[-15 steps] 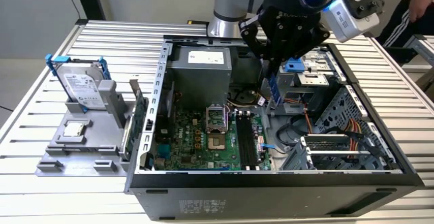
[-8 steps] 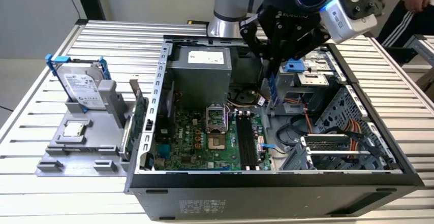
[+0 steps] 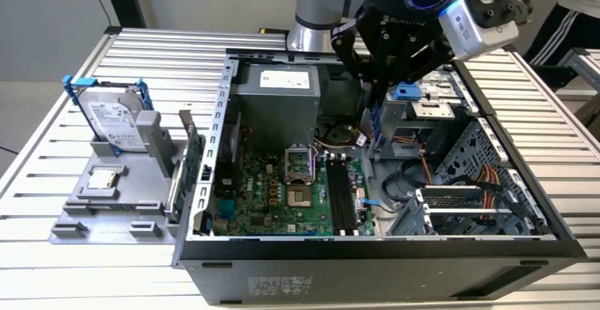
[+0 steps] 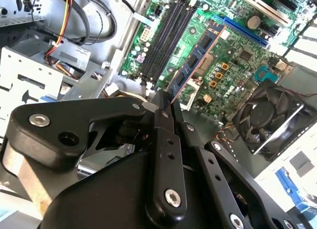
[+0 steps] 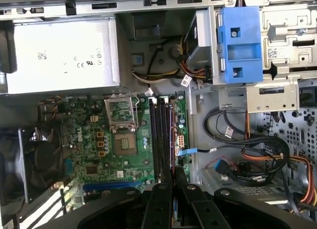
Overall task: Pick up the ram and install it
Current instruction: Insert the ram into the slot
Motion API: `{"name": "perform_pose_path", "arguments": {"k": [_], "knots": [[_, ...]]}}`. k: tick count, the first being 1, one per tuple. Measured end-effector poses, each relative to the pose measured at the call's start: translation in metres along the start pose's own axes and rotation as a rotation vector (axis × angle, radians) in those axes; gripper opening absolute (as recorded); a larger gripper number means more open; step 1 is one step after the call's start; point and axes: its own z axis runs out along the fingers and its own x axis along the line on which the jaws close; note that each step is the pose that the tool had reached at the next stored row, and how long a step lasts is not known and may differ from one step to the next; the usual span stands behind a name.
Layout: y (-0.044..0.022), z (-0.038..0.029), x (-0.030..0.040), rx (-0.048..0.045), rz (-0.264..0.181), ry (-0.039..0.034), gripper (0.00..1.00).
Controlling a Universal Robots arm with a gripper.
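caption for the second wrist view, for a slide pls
Wrist close-up: the gripper shut on the ram, holding it over the motherboard near the black memory slots.

Dark-blue ram, black claw, green motherboard, blue drive frame

I see my jaws clamped on the ram, held over the motherboard, near its black slots.

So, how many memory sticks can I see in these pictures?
1. The memory stick is held in the gripper, over the green board. Others may be hidden behind the gripper.
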Motion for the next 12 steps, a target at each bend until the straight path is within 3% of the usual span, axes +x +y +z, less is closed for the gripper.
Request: {"name": "perform_pose_path", "arguments": {"k": [5,12], "knots": [[0.0003,0.0071,-0.0036,0.0005,0.000,-0.0001,0.00],[0.0024,0.0143,-0.0253,0.0007,0.000,0.0000,0.00]]}}
